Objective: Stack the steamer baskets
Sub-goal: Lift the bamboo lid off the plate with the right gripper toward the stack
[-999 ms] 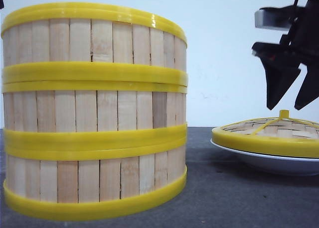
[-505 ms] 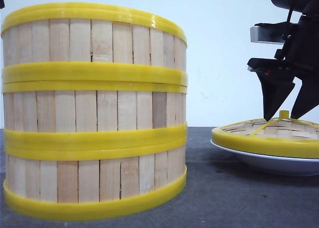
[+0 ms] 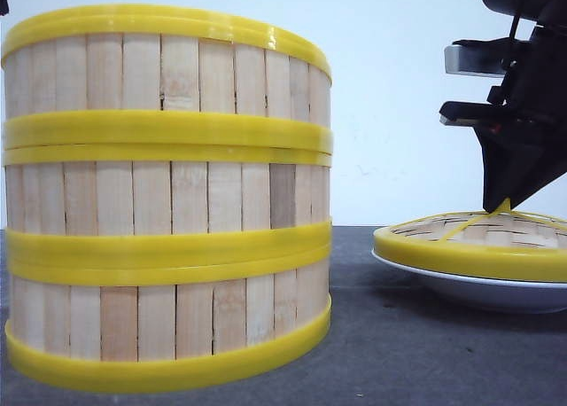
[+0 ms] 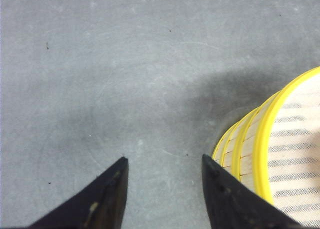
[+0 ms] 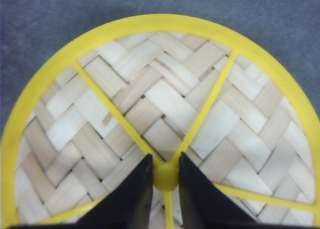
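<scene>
R fingers (image 5: 165,176) clamped on lid (image 5: 150,104) knob (image 5: 165,178) (lid on plate (image 3: 461,284)); L fingers (image 4: 162,181) apart beside stacked steamer baskets (image 3: 168,198).

Stacked steamer baskets (image 3: 168,198) block left side — bare table (image 3: 354,246) gap before lid (image 3: 469,246) on plate (image 3: 461,286).

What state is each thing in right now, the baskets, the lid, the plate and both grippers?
Three slatted wooden steamer baskets with yellow rims: stacked in one upright column.
Flat woven bamboo lid with yellow rim: resting on the plate.
Shallow white plate: under the lid, on the table.
Right gripper: closed on the lid's yellow knob.
Left gripper: open, empty.
</scene>
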You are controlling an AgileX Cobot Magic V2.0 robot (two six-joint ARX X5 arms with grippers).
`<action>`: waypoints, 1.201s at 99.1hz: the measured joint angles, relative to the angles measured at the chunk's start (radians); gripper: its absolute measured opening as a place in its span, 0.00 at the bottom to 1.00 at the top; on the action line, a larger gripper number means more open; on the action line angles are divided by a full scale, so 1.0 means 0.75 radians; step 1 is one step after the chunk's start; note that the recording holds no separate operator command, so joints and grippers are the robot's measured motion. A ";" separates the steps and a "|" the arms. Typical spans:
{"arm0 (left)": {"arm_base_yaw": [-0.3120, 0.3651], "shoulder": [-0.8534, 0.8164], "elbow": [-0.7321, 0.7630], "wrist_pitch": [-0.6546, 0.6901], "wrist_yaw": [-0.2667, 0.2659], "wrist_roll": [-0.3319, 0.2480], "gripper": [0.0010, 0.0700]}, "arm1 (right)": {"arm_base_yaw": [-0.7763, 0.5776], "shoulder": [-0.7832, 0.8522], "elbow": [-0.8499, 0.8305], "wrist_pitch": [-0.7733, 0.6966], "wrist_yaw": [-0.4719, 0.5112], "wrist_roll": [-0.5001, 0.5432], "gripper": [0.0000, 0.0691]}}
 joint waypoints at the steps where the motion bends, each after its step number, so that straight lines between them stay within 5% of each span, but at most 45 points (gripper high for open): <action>1: 0.000 0.000 0.000 0.001 0.000 0.000 0.38 | 0.000 -0.001 0.004 -0.007 -0.004 0.000 0.09; 38: 0.003 0.000 0.000 0.011 0.000 0.000 0.38 | 0.094 -0.034 0.495 -0.347 -0.044 -0.029 0.09; 59: 0.003 0.000 0.000 0.011 0.000 -0.004 0.38 | 0.234 -0.035 0.764 -0.383 -0.128 -0.037 0.09; 77: 0.003 0.000 0.000 0.011 0.000 -0.012 0.38 | 0.408 -0.020 0.851 -0.392 -0.247 -0.036 0.08; 119: 0.003 0.000 0.000 0.011 0.000 -0.015 0.38 | 0.669 0.199 0.950 -0.386 -0.243 -0.062 0.08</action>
